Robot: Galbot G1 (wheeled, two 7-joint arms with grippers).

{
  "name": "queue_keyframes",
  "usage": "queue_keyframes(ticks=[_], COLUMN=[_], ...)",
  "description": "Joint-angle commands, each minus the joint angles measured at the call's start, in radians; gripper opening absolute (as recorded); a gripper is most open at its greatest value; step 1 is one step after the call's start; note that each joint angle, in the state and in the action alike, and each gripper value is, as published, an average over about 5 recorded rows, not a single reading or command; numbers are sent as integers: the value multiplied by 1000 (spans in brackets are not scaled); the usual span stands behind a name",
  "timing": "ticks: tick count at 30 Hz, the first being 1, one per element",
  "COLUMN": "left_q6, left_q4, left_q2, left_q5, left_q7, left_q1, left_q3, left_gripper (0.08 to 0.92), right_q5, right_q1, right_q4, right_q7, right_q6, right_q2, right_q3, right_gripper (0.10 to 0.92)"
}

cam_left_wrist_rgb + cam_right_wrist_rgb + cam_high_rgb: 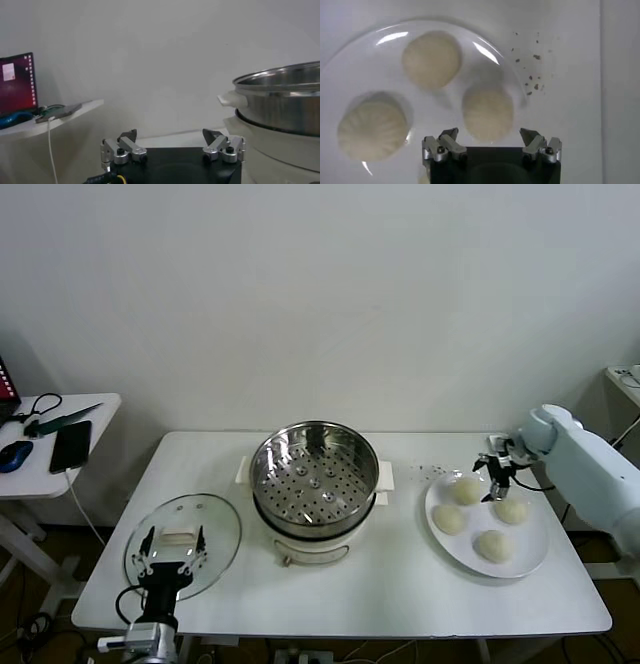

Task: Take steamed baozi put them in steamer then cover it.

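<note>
My right gripper (490, 142), jaws wide, hovers over 1 of 4 steamed baozi (487, 112). I should centre, descend, squeeze gently. My left gripper (170, 556) waits open.

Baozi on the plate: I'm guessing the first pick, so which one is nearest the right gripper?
The back baozi on the white plate, nearest the wall: the open right gripper hovers beside it; the other three lie farther away.
</note>
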State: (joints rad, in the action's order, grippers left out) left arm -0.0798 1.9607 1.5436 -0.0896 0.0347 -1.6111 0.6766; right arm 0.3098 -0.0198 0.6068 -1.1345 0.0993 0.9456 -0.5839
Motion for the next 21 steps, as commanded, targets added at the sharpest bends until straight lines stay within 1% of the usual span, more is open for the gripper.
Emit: queue_keyframes(ticks=[1,14,21], left_q6=[3,-1,-2], left_q4=[3,4,5], left_q2=[-4,-3,-1], left_q5=[-1,-2,-2], left_q7=[1,2,3], left_q1=[-2,-12,-13], left_q3=[4,7,8], left_gripper=[823,823,823], right_q5=[54,111,115], right_q1=[-39,-28,-23], right_q4=[-122,-157,-154], right_q7=[-9,-3,-4], right_q6=[19,36,42], right_q2=[93,127,123], right_q3=[-33,-9,-9], right_gripper=[823,821,771])
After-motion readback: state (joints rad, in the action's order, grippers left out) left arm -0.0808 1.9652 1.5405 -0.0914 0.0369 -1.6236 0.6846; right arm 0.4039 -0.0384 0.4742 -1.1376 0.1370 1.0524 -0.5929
